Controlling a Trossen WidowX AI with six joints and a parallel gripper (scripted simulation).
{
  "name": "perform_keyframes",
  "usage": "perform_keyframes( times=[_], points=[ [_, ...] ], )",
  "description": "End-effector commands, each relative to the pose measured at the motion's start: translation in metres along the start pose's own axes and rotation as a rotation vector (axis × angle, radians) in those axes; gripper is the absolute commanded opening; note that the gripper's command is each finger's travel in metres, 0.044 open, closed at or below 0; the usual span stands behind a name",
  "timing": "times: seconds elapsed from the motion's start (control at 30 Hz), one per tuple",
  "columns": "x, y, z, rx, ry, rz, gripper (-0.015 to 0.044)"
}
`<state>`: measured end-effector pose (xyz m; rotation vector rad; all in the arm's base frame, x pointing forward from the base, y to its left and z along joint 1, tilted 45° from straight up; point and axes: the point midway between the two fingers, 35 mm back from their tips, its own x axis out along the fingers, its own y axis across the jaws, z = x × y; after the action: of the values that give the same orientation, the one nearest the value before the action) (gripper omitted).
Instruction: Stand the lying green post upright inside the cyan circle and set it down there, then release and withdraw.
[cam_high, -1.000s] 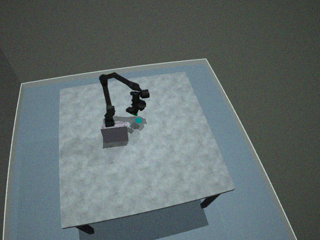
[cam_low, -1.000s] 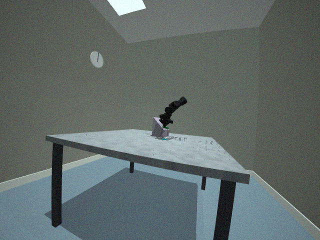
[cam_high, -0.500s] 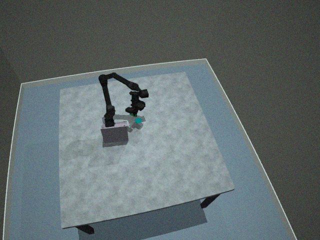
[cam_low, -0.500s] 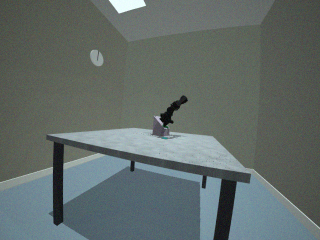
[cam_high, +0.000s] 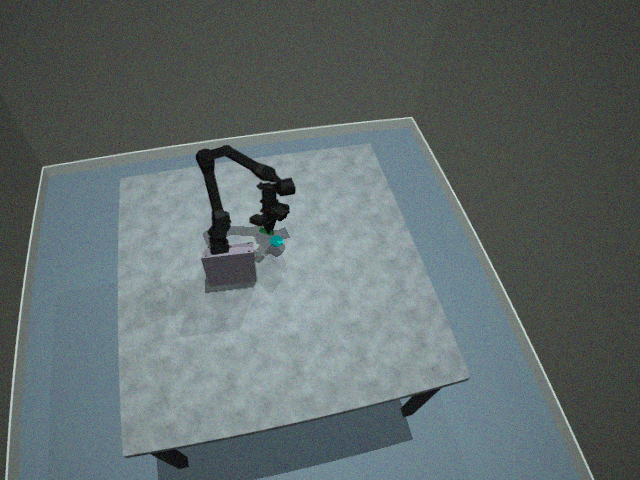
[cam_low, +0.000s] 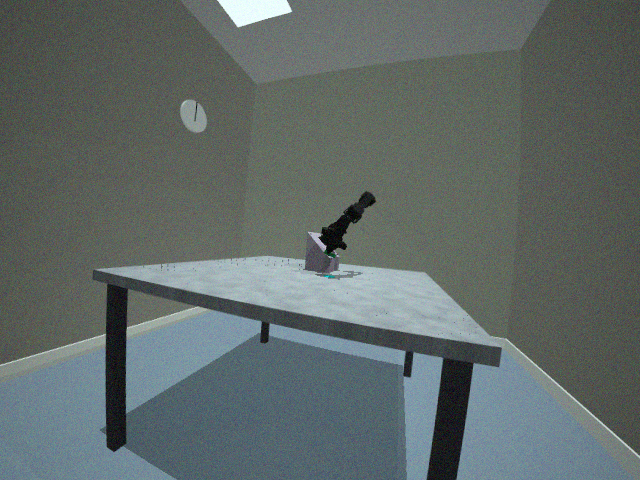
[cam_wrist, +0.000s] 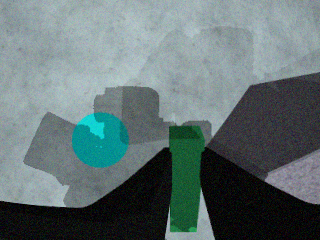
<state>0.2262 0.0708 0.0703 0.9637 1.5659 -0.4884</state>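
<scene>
The green post (cam_high: 263, 230) (cam_low: 331, 254) (cam_wrist: 185, 195) is pinched between the fingers of my gripper (cam_high: 269, 230) (cam_low: 328, 252) (cam_wrist: 185, 155), which is shut on it. In the wrist view the post runs from the fingertips towards the bottom edge. It hangs above the table and is not upright; its exact tilt is too small to tell in the top and exterior views. The cyan circle (cam_high: 277, 241) (cam_low: 329, 276) (cam_wrist: 100, 150) lies flat on the table, left of the post in the wrist view, partly in shadow. The post is not over it in that view.
The lilac wedge-shaped base block (cam_high: 230, 269) (cam_low: 314, 256) (cam_wrist: 300, 177) stands close to the circle and carries the arm. It is at the right edge of the wrist view. The arm's shadows fall across the table (cam_high: 330, 310) (cam_low: 268, 289) around the circle.
</scene>
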Motion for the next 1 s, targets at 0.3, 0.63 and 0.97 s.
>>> perform_keyframes(
  times=[0.3, 0.63, 0.97],
  points=[
    [0.0019, -0.0015, -0.0005, 0.013, -0.069, -0.031, 0.0023],
    [0.0037, -0.0031, -0.0008, 0.024, -0.12, -0.056, 0.0023],
    [0.0051, -0.0048, -0.0007, 0.037, -0.172, -0.077, 0.0023]
  ],
)
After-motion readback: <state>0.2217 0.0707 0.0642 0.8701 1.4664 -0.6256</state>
